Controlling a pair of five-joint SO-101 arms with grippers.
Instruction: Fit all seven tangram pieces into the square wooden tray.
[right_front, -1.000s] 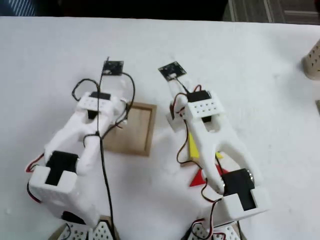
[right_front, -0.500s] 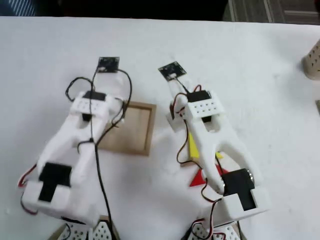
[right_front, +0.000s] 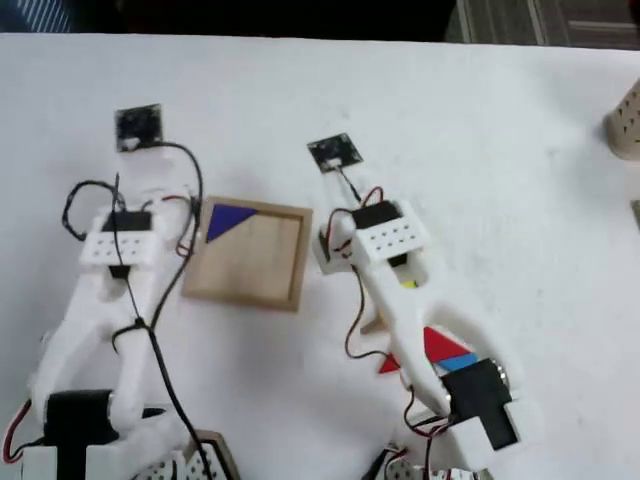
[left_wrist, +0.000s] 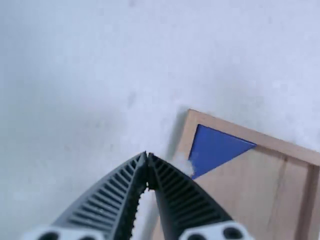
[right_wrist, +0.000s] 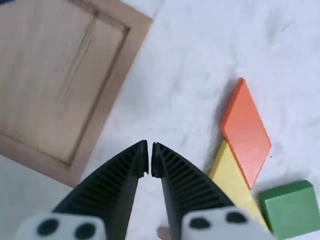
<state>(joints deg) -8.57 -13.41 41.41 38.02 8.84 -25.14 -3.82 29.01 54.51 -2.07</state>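
Observation:
The square wooden tray (right_front: 249, 294) lies between the two arms. One blue triangle (right_front: 229, 219) sits in its far left corner, also seen as the blue triangle (left_wrist: 212, 147) inside the tray's rim (left_wrist: 250, 134). My left gripper (left_wrist: 148, 158) is shut and empty, hanging over white table just outside that corner. My right gripper (right_wrist: 149, 150) is shut and empty over the table beside the tray's edge (right_wrist: 107, 112). Near it lie an orange parallelogram (right_wrist: 245, 131), a yellow piece (right_wrist: 231, 179) and a green square (right_wrist: 290, 206). A red triangle (right_front: 440, 344) and a light blue piece (right_front: 457, 362) peek from under the right arm (right_front: 392, 236).
The left arm (right_front: 118, 248) stands left of the tray, its cable looping beside it. A pale holed object (right_front: 626, 122) sits at the far right edge. White table stretches beyond the tray and to the right.
The left arm has swung left off the tray, uncovering the blue triangle in the corner. The right arm has shifted slightly toward the tray, and the red and light blue pieces now show.

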